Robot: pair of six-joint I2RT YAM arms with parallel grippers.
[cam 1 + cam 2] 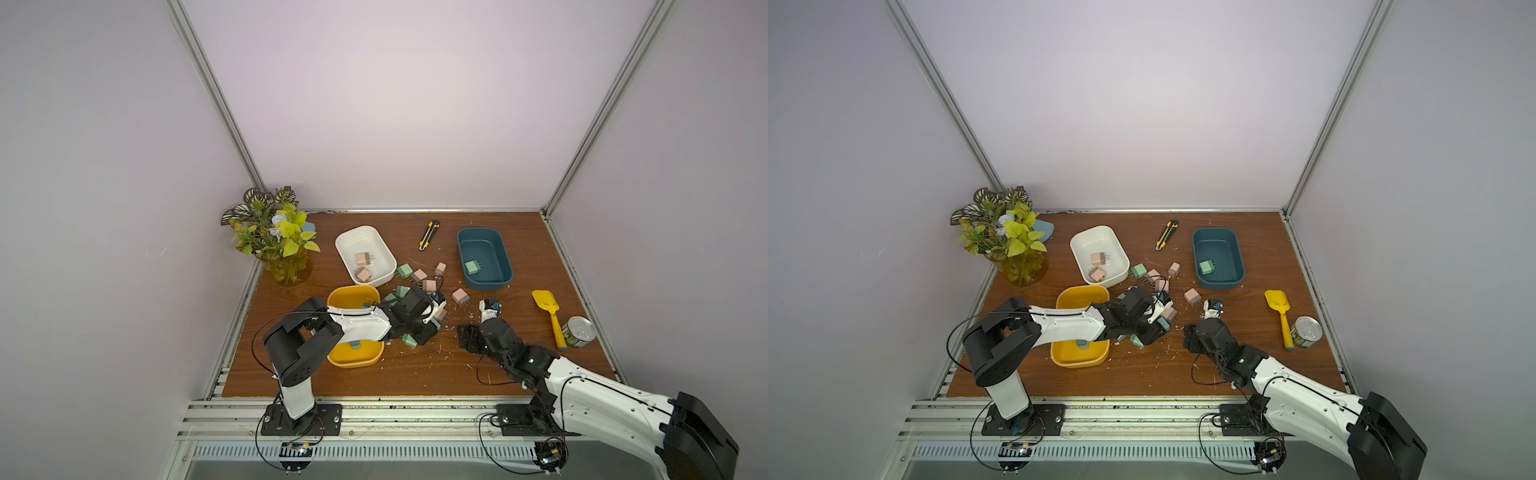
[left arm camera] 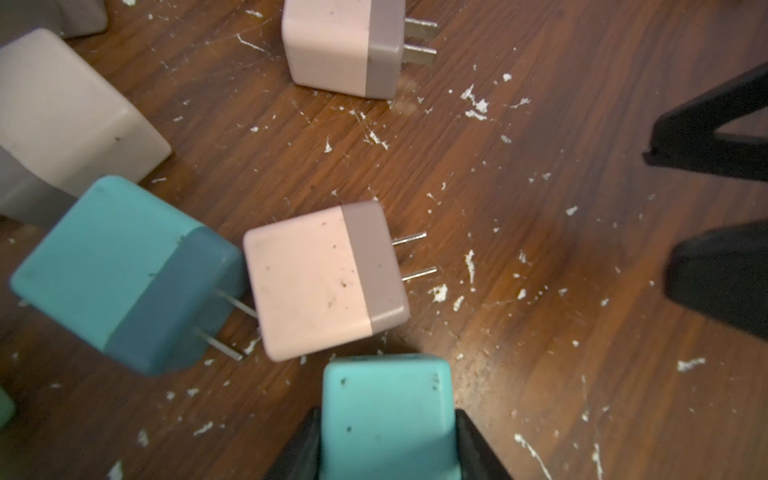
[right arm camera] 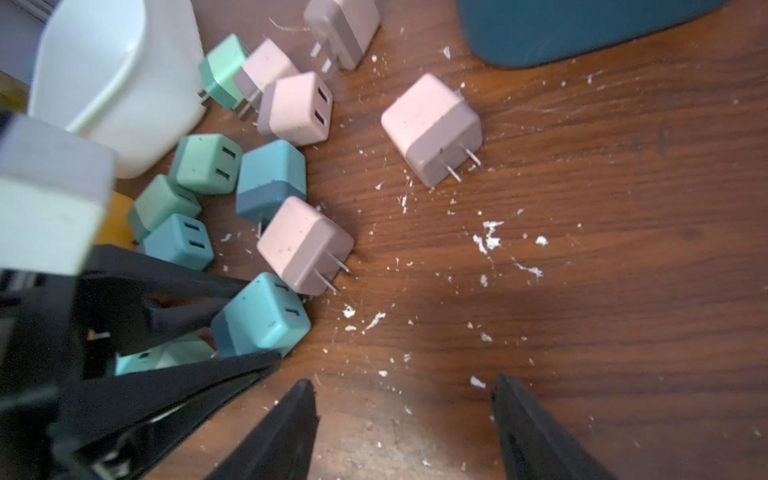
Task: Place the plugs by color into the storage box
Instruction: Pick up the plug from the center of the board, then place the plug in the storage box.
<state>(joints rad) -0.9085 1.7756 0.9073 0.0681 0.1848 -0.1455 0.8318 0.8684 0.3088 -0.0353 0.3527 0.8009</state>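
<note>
My left gripper (image 1: 433,323) is shut on a teal plug (image 2: 386,419), at the near edge of a pile of loose pink, green and teal plugs (image 3: 270,178) in mid-table. A pink plug (image 2: 324,278) lies just past it. My right gripper (image 3: 403,386) stands open and empty to the right of the pile (image 1: 462,336), over bare wood. The white box (image 1: 361,241) holds two pink plugs (image 1: 362,259). One green plug (image 1: 471,267) lies in the dark blue box (image 1: 484,243). The yellow box (image 1: 353,363) sits under my left arm, a teal plug partly showing inside.
A yellow-black utility knife (image 1: 429,235) lies at the back between the white and blue boxes. A yellow toy shovel (image 1: 548,311) and a tin can (image 1: 579,331) are at the right. A plant in a vase (image 1: 274,241) fills the back left corner. White flecks dot the wood.
</note>
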